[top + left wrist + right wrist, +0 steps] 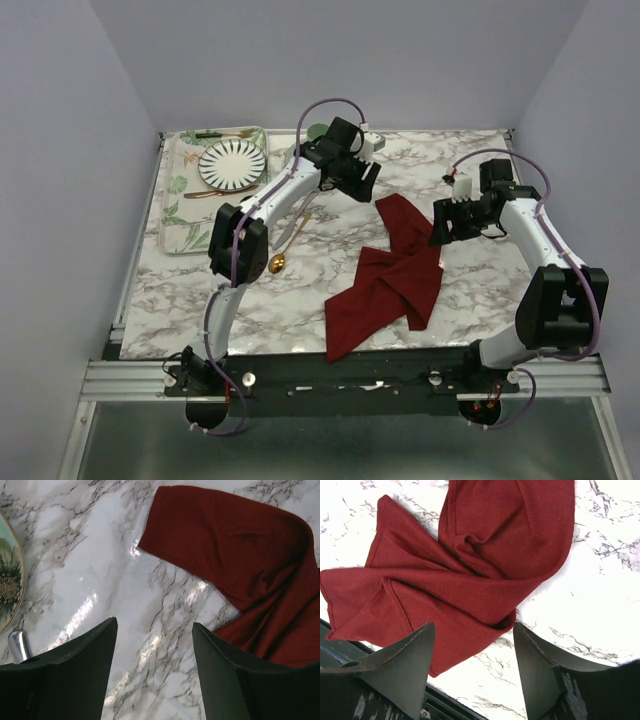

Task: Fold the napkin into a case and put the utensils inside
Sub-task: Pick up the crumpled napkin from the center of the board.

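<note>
Napkin [395, 270] lies crumpled and twisted on the marble surface [290, 305], right of centre, with one corner reaching towards the near edge. No clean fold is evident and no case has been formed.

Left hand [152, 630] hangs above bare marble just beside the cloth's far end, jaws well apart, nothing between them. Right hand [472, 630] hangs by the cloth's right side, jaws likewise parted and empty.

Gold spoon [277, 263] and silver knife [295, 230] lie on the surface left of the napkin, close by the left arm and apart from the cloth.

Assessment: task is at its beginning. Outstanding items are to flatten the cloth, fold it into a narrow rectangle, then insert both utensils. Striped plate [232, 163] on its tray [180, 225] is not involved.
</note>
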Robot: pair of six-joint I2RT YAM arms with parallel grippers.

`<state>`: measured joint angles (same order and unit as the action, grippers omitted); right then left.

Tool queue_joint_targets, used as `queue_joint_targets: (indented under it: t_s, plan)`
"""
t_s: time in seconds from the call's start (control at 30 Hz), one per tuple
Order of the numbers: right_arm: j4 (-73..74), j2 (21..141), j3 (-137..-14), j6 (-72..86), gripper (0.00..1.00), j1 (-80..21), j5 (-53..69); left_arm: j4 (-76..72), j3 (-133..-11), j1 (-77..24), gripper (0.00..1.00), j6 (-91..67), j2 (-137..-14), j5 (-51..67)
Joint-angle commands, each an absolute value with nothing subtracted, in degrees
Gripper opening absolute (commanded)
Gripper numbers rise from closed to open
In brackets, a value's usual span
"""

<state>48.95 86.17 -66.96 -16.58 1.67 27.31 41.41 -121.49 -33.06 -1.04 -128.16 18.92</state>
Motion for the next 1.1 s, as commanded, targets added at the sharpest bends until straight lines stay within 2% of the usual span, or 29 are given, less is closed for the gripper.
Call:
queue_joint_targets:
  t_s: [0.0, 0.37, 0.73, 0.87, 1.07]
  plan:
    - [48.78, 86.92, -70.22, -15.03, 0.72, 2.9, 28.21, 35.95, -128.49, -34.19, 0.73, -4.83, -134.55, 19.25]
    - [52.21, 87.8, -74.17, -14.33, 0.72, 5.97, 31.55, 31.47, -135.0, -35.6, 0.74, -7.56, -146.33, 14.85]
    - [55.45, 87.45, -77.78, -13.71, 0.73, 7.73, 34.19, 30.85, -136.93, -35.68, 0.74, -12.13, -151.69, 20.74]
    - [56.25, 87.36, -78.31, -13.62, 0.73, 7.91, 34.8, 29.89, -137.9, -35.6, 0.72, -13.44, -153.01, 21.09]
    - [56.95, 87.71, -78.75, -13.97, 0.73, 8.44, 34.45, 28.48, -139.04, -35.6, 0.61, -15.82, -155.47, 24.43]
